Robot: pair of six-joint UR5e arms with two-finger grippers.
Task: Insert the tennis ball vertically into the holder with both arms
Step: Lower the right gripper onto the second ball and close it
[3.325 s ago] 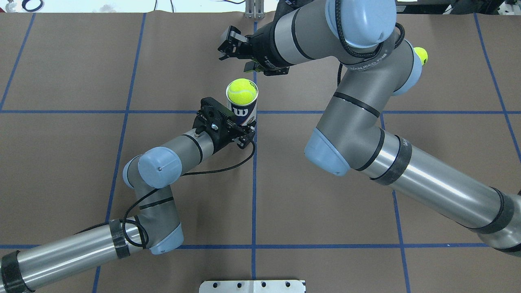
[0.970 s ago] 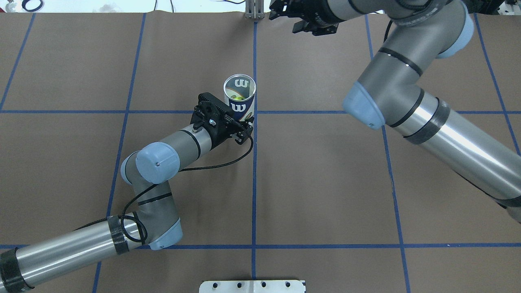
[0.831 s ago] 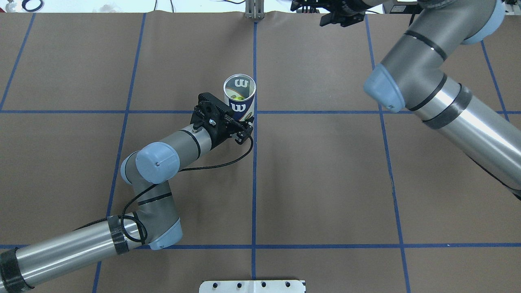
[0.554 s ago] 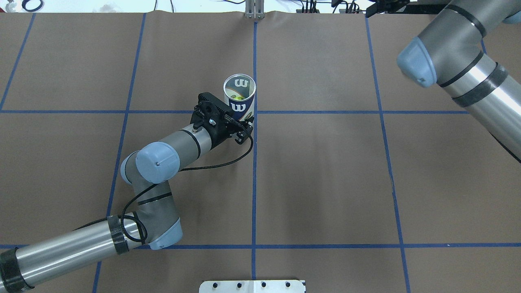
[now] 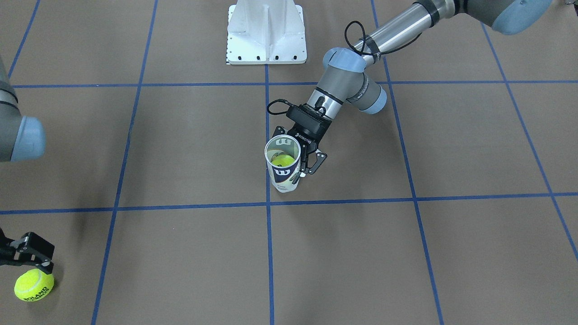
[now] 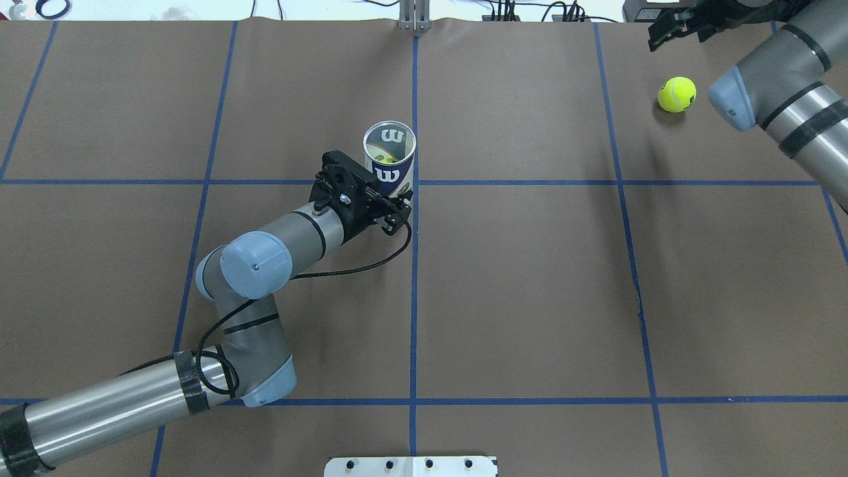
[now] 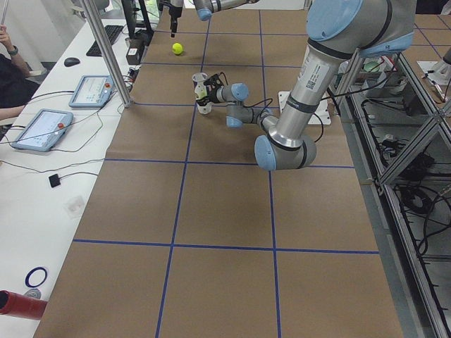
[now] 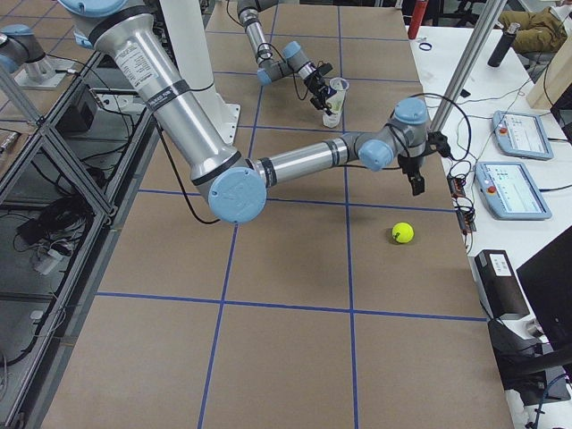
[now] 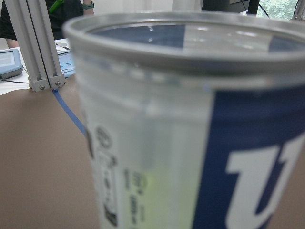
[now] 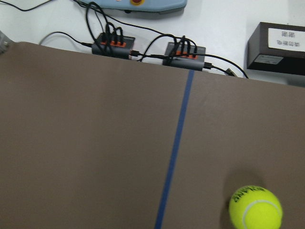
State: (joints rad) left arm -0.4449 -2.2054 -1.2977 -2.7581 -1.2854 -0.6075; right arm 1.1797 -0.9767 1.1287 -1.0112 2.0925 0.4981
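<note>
Although the near edge of the overhead view shows little beyond a white base plate (image 6: 411, 466), the left arm (image 6: 255, 265) runs up from the lower left of the bench (image 6: 530, 298) to mid-frame. There the left hand (image 5: 295, 151) is clamped round the lower part of the holder (image 6: 394, 175), which stands upright with its mouth open to the top. One ball (image 5: 283, 160) already lies low inside the tube. Farther off, at the upper right, a loose tennis ball (image 6: 676, 94) rests on the bench, well apart from the holder. The right hand (image 6: 666, 34) hangs just beyond it at the far edge and carries nothing; its jaws stand wide apart. The chief risk, as I judge it, is that ball rolling away if the hand comes down off-centre, since it lies near the bench's far right edge. The holder looks light and tall, so a knock on its metal rim could tilt it in the left hand's grip. A ball brought in off the tube's axis might also lodge on the rim and not drop. The left hand's body and its black cable (image 6: 358, 268) crowd the holder's near side, so the approach looks better from above or from the far side. Beyond the bench's far edge stand an aluminium post (image 6: 414, 13) and cable boxes (image 10: 183, 50).
</note>
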